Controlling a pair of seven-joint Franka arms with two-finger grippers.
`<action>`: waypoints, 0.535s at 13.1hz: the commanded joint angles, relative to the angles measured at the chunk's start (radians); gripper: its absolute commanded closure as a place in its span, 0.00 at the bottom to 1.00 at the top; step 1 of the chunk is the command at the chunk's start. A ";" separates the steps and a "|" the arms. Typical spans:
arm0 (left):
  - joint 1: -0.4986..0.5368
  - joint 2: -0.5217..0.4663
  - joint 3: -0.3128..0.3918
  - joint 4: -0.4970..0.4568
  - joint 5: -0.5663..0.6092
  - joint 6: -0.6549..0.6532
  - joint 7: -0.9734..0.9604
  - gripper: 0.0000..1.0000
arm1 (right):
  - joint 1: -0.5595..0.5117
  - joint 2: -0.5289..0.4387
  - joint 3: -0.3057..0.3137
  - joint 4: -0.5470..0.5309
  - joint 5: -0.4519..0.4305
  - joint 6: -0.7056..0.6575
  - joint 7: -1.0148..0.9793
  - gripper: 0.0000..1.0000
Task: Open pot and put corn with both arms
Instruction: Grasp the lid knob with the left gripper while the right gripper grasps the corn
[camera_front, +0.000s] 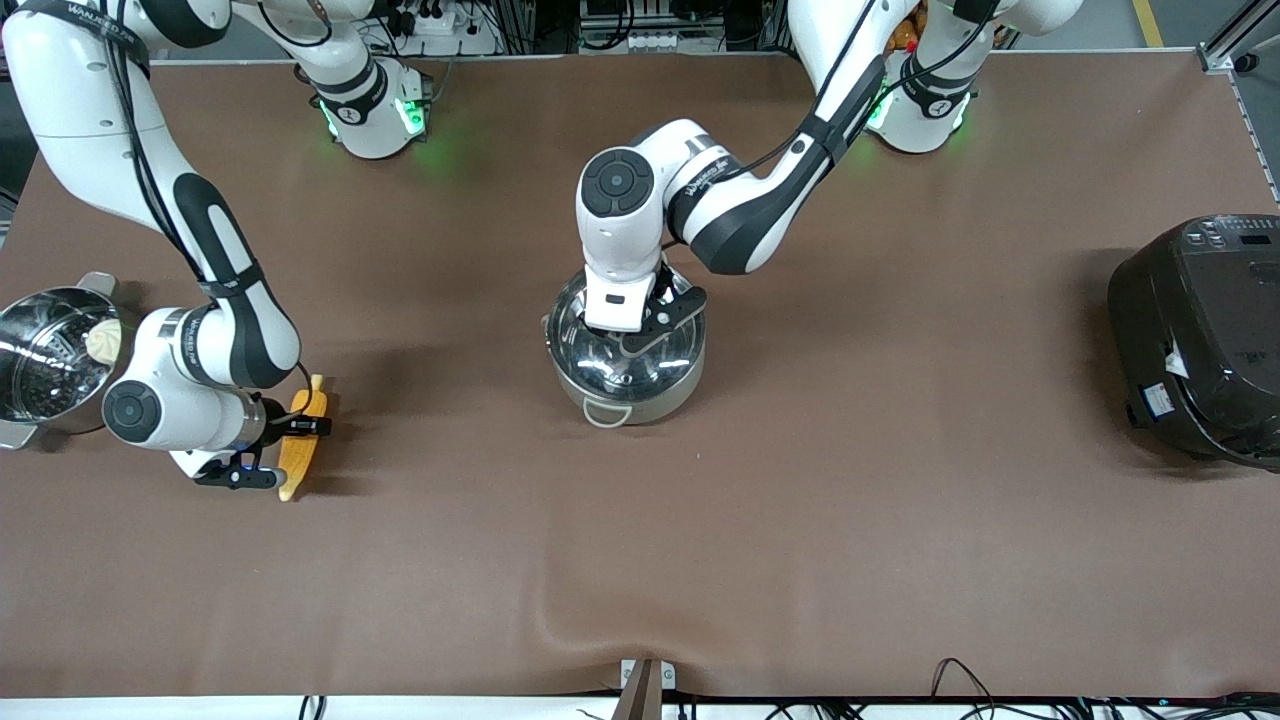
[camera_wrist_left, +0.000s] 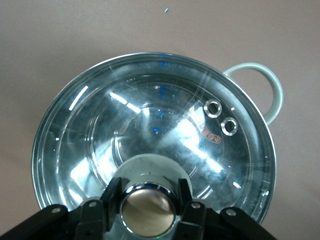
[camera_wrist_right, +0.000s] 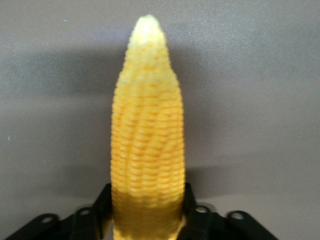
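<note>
The left hand (camera_wrist_left: 150, 210) pinches the lid knob (camera_wrist_left: 148, 206) of the pot (camera_front: 626, 350) – lid seated. The right hand (camera_front: 290, 428) clasps the corn (camera_front: 302, 440) crosswise, well toward the right arm's end from the pot.

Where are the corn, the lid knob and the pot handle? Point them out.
corn (camera_wrist_right: 148, 135): right wrist view, middle of the cob.
lid knob (camera_wrist_left: 148, 207): left wrist view, its copper-coloured top.
pot handle (camera_front: 606, 413): front view, the grey loop.
</note>
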 joint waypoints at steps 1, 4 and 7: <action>-0.012 0.015 0.009 0.021 0.022 -0.010 -0.030 1.00 | 0.006 0.013 0.004 0.019 -0.020 -0.001 0.018 1.00; -0.001 -0.037 0.012 0.017 0.029 -0.024 -0.024 1.00 | 0.015 -0.006 0.004 0.022 -0.024 -0.017 0.009 1.00; 0.036 -0.133 0.018 -0.008 0.095 -0.111 0.009 1.00 | 0.021 -0.069 0.007 0.024 -0.024 -0.076 -0.048 1.00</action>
